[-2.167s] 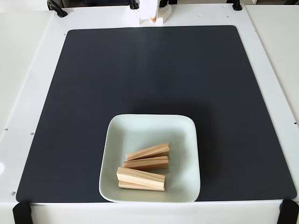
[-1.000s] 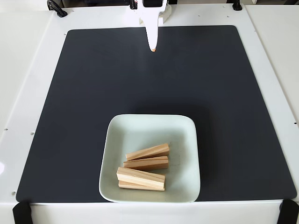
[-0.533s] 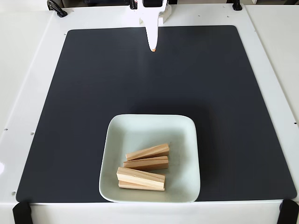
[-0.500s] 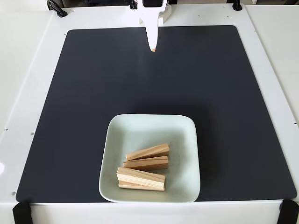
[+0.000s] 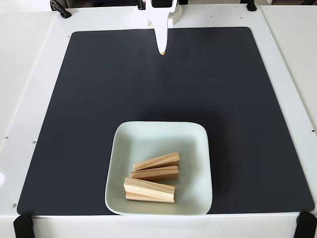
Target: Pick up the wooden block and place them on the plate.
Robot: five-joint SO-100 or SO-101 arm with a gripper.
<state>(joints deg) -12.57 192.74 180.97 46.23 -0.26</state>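
Four wooden blocks (image 5: 152, 176) lie inside the plate (image 5: 159, 135), bunched toward its near edge, their long axes running roughly left to right across the fixed view. The gripper (image 5: 162, 51) hangs over the black mat (image 5: 89, 99) well beyond the plate's far rim, fingers pressed together and holding nothing. No block remains outside the plate; the task looks complete.

A large dark mat (image 5: 163, 94) covers most of the white worktop (image 5: 29, 99) — its edges leave a pale border all round. Black clamps sit at the corners: one at seven o'clock (image 5: 22, 225), one at five (image 5: 306, 224), a black cable loop at eleven (image 5: 60, 8).
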